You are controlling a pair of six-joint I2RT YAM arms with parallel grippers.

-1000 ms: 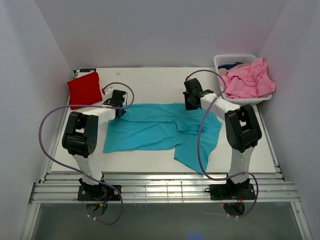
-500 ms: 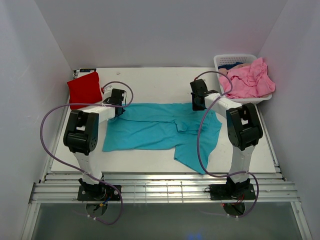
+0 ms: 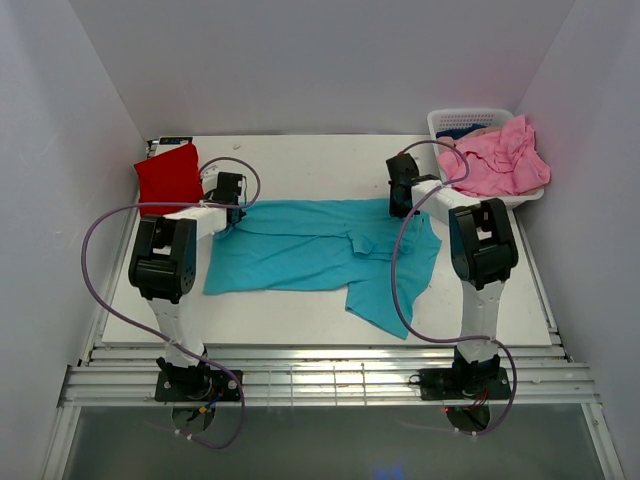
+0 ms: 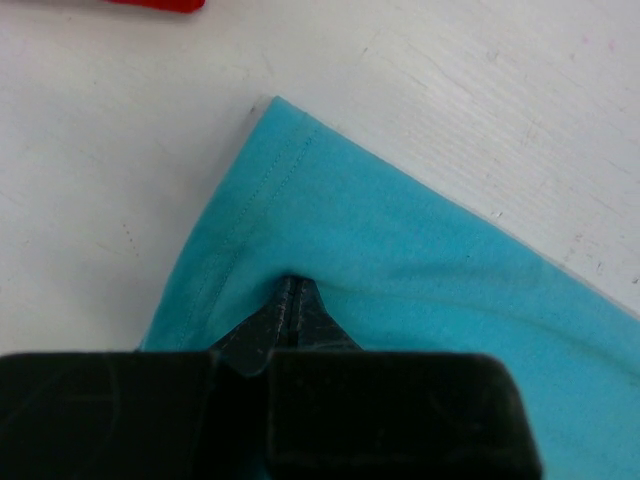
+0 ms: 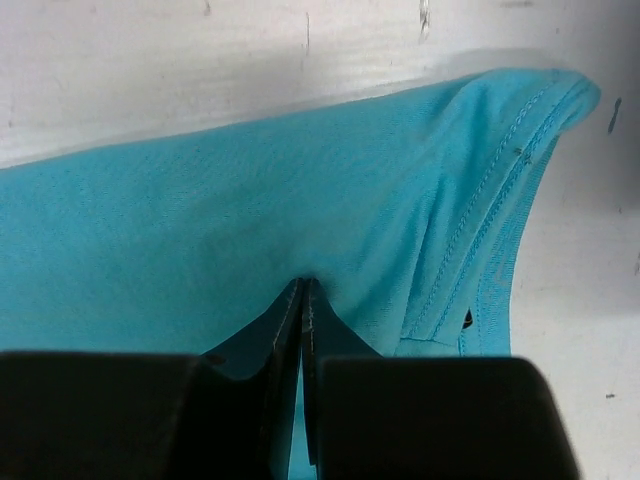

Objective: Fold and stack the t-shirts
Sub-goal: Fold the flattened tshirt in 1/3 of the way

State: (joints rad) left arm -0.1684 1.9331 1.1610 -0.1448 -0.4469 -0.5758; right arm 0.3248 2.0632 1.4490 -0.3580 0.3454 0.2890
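Note:
A teal t-shirt lies spread across the middle of the table, one part trailing toward the front right. My left gripper is shut on its far left corner; the left wrist view shows the teal t-shirt bunched at the closed tips of my left gripper. My right gripper is shut on the far right edge, and in the right wrist view the teal t-shirt is pinched at the tips of my right gripper. A folded red t-shirt lies at the far left. Pink t-shirts are heaped in the basket.
A white slotted basket stands at the far right corner, beside the right wall. White walls close in the table on the left, back and right. Purple cables loop off both arms over the cloth.
The right gripper has moved a little to the right, and the teal shirt has shifted slightly toward the back of the table. The shirt lies about as flat and stretched between the grippers as before.

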